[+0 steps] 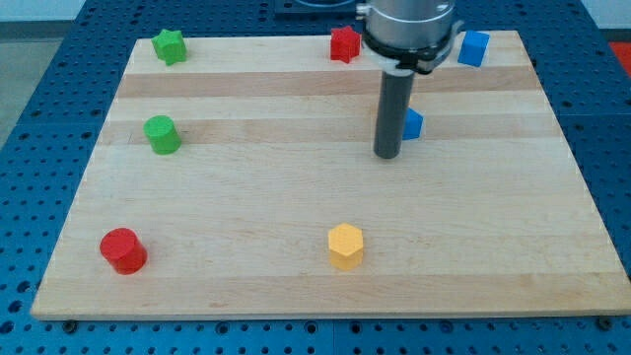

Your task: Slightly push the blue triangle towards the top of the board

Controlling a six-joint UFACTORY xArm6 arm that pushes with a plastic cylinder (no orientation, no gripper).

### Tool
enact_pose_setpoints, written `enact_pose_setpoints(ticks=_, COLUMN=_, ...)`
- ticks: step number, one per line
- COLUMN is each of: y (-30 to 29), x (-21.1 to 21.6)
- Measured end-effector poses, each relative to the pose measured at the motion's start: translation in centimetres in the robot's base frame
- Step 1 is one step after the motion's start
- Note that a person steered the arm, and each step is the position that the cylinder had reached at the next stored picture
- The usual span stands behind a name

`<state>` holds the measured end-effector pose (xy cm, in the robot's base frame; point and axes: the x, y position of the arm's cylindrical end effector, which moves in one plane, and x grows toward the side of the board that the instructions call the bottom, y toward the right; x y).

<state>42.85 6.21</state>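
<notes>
You're looking down at a pale wooden worktop made of lengthwise planks, sitting on a blue pegboard base full of little holes that shows on every side of the frame. The lighting is even and a little grey surface beyond the base is visible in both top corners, with a red object at the right edge.

The blue triangle is right of centre in the upper half of the frame, and most of it is hidden behind the dark rod, so you only get a blue sliver poking out on the rod's right side. I can't tell which way it points or how its long axis runs from that.

My tip sits on the wood just below and to the left of that blue sliver, right beside it; whether they're touching isn't clear. There's no gripper on this arm, just the rod, so nothing is open, closed or held.

Around the rest: a green star at upper left, a red star at top centre, a blue cube at upper right, a green cylinder at mid left, a red cylinder at lower left, and a yellow hexagon at bottom centre.
</notes>
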Motion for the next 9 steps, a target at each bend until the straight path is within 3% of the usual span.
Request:
enact_pose_setpoints(ticks=2, y=-3.8, x=-0.1)
enact_pose_setpoints(ticks=9, y=1.0, x=-2.3)
